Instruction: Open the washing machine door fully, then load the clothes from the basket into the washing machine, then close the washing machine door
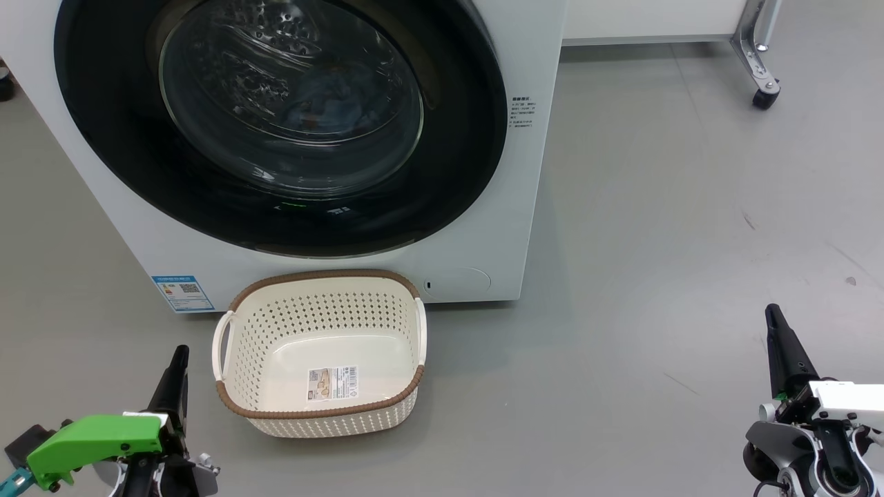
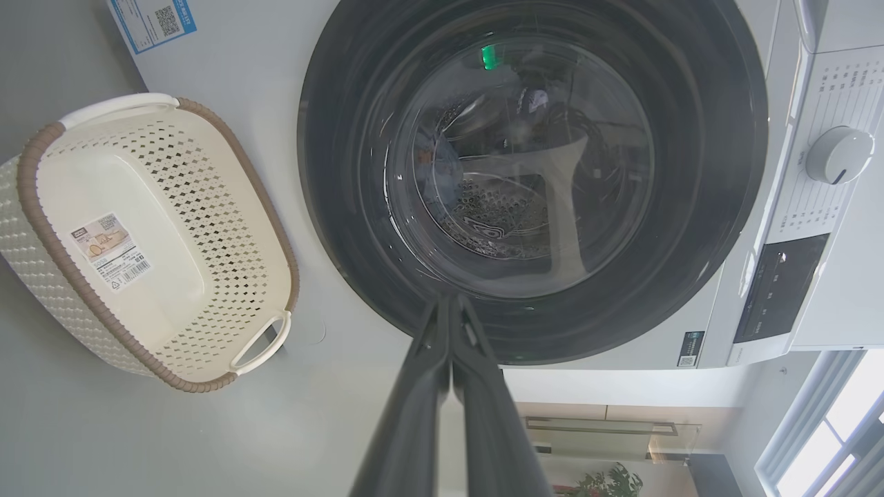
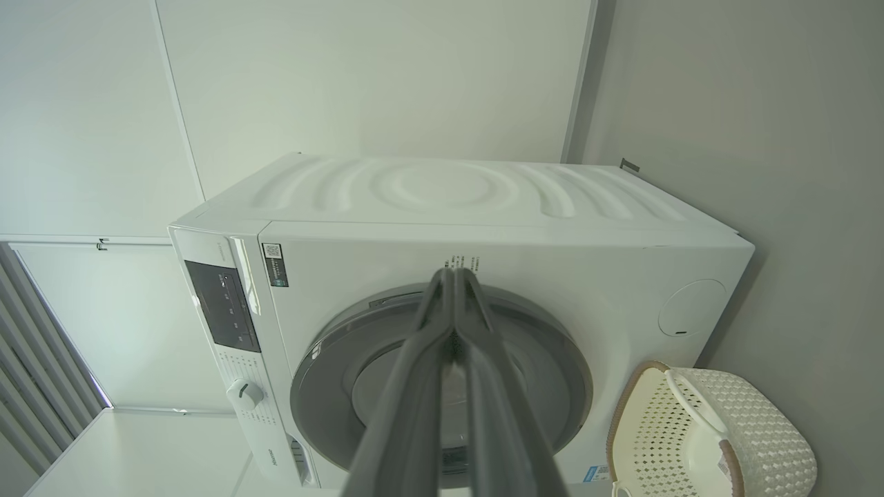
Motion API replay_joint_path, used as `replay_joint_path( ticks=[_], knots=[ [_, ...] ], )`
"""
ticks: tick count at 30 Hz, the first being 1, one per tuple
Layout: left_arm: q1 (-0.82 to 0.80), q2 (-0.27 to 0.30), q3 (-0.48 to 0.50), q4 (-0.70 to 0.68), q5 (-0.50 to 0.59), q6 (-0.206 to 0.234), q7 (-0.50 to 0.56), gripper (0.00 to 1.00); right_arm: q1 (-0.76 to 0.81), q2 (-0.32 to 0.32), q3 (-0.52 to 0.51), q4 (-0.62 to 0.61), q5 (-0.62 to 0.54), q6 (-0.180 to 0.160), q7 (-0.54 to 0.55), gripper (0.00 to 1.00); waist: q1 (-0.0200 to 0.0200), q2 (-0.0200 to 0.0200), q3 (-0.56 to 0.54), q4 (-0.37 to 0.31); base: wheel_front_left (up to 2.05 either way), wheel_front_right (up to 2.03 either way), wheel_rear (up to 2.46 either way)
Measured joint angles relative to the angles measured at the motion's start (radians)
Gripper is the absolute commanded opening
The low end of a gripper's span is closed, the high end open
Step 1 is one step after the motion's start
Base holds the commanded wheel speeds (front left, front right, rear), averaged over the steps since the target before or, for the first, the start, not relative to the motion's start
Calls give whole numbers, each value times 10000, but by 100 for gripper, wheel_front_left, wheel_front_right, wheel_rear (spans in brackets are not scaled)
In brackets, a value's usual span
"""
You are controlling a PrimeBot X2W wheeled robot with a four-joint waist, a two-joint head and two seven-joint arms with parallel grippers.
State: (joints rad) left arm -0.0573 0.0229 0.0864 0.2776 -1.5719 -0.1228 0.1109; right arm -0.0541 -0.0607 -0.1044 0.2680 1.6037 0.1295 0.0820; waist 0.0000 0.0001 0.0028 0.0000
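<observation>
- Shut washing machine door (image 1: 276, 214) flush with washing machine (image 1: 514, 207), bluish clothes (image 1: 331, 100) dim behind its glass
- On the floor (image 1: 656, 241) just before the machine, below the door: basket (image 1: 318, 275)
- Near basket, left gripper (image 1: 178, 362), 2 fingers pressed together, holding nothing
- Well right of basket, right gripper (image 1: 777, 328), likewise closed on nothing

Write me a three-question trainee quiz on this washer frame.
1. True or false: the washing machine door is shut.
2. The basket holds: A folded towels; B only its label sticker; C a detergent bottle.
3. Fill in: the left end effector and right end effector are both ____, gripping nothing.

Key: 1 true; 2 B; 3 shut.
</observation>
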Motion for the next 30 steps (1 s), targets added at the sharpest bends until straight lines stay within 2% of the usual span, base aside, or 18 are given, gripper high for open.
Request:
replay_joint_path(
  ticks=[3, 30],
  knots=[
    [-65, 6, 6, 2, -286, 0, 27, 0, -33, 6, -6, 10, 169, 0, 12, 0, 0, 0, 0, 1, 0, 0, 0],
    [-65, 8, 6, -2, -303, 0, 27, 0, -33, 12, -29, 25, 169, 0, 13, 0, 0, 0, 1, 0, 0, 0, 0]
  ],
)
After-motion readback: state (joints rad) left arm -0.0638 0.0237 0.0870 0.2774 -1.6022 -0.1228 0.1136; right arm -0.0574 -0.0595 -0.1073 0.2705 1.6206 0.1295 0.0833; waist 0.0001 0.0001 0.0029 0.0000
